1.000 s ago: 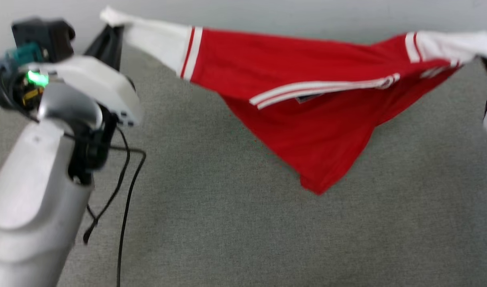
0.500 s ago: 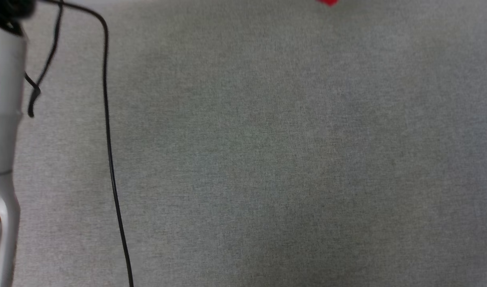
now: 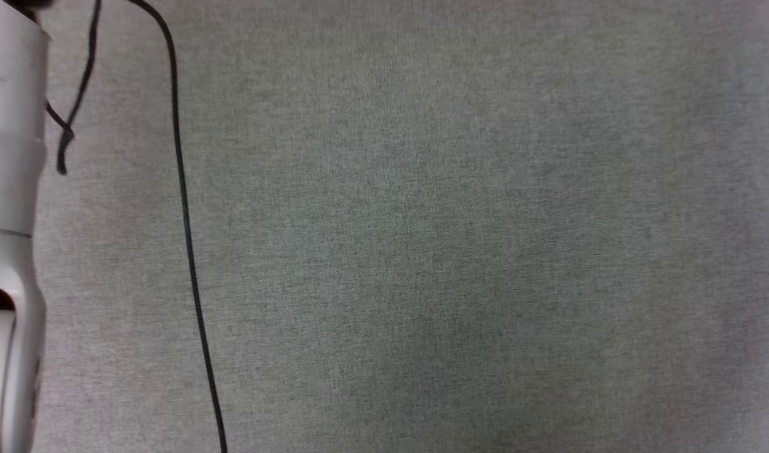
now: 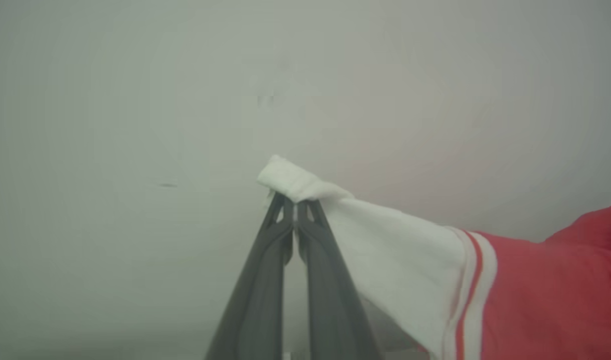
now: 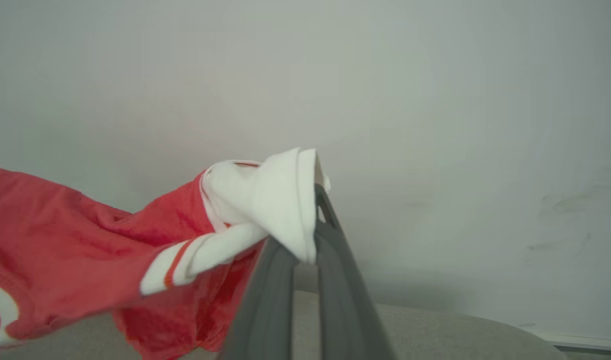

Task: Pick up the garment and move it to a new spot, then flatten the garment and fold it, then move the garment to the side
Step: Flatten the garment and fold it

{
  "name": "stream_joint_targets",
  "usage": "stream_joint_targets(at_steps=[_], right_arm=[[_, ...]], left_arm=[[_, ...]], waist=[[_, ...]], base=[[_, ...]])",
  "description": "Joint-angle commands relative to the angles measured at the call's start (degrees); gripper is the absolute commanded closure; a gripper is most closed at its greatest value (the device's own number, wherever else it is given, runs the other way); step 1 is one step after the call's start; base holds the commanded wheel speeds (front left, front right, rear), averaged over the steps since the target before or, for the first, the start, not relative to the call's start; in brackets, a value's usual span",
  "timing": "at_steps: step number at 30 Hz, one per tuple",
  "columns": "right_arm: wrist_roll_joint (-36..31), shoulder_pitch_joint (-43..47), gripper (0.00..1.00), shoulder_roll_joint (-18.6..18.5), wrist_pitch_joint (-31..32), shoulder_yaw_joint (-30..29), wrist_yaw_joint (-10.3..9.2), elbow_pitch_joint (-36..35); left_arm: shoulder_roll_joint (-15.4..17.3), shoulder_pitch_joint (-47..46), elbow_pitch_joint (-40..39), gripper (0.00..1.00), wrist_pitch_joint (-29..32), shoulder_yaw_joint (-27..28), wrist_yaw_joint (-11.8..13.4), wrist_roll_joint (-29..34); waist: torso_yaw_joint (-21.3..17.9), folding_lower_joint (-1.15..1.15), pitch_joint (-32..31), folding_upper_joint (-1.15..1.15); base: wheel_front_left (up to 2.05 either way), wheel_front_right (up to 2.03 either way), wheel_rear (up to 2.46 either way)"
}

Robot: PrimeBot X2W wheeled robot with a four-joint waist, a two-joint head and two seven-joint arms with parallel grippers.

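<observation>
The garment (image 4: 545, 295), bright red with white sleeve ends, hangs stretched in the air in front of a pale wall. In the left wrist view my left gripper (image 4: 294, 204) is shut on the tip of one white sleeve, and the cloth runs off to the right. Over in the right wrist view my right gripper (image 5: 313, 192) is shut on the other white sleeve end, the garment (image 5: 60, 240) sagging to the left above the grey surface (image 5: 435, 330). The head view looks down on the grey cloth surface (image 3: 422, 239) with my pale left forearm (image 3: 10, 189) at its left edge.
A thin black cable (image 3: 183, 207) runs down the grey surface beside the left forearm. A plain pale wall (image 4: 135, 100) stands close behind both grippers. The grey surface's rounded edge (image 5: 510, 332) shows low right in the right wrist view.
The head camera has tilted down: the hanging garment and both grippers, seen a second ago, have slid out of the top of its picture. Both grips look unchanged.
</observation>
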Motion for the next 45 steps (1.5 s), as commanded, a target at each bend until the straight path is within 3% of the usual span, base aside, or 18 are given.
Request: stream_joint_targets(at_steps=[1,12,21,33,39,45], right_arm=[[0.9,0.6,1.00,0.7,-1.3,0.9,-0.08,2.1],[10.2,12.7,1.00,0.7,-7.0,6.1,-0.07,11.2],[18.6,28.0,1.00,-2.8,-9.9,10.0,-0.07,6.3],[23.3,48.6,1.00,-7.1,-10.3,10.5,-0.07,-6.5],[21.5,58.3,1.00,-8.2,-8.9,5.7,-0.07,-12.9],[17.8,68.8,1.00,-6.3,-4.3,-0.9,-0.07,-20.8]], left_arm=[[-0.6,1.0,2.1,1.00,-1.1,0.1,-0.8,-0.6],[-4.8,11.3,12.7,1.00,-3.5,0.8,-4.9,-4.2],[-3.5,26.6,3.1,1.00,-3.7,6.6,-5.2,-4.8],[-3.6,53.7,-15.4,1.00,-3.7,11.1,-0.1,-3.6],[-2.7,66.0,-28.5,1.00,0.2,11.9,5.0,-3.7],[-1.5,77.9,-42.8,1.00,7.0,12.3,10.6,-4.0]], waist=[[0.2,-0.01,1.6,0.00],[1.9,-0.01,0.0,0.00],[2.0,-0.01,-7.4,0.00],[1.2,-0.01,-17.9,0.00],[1.7,-0.01,-21.7,0.00],[2.0,-0.01,-25.1,0.00]], base=[[0.00,0.00,0.00],[0.00,0.00,0.00],[0.00,0.00,0.00],[0.00,0.00,0.00],[0.00,0.00,0.00],[0.00,0.00,0.00]])
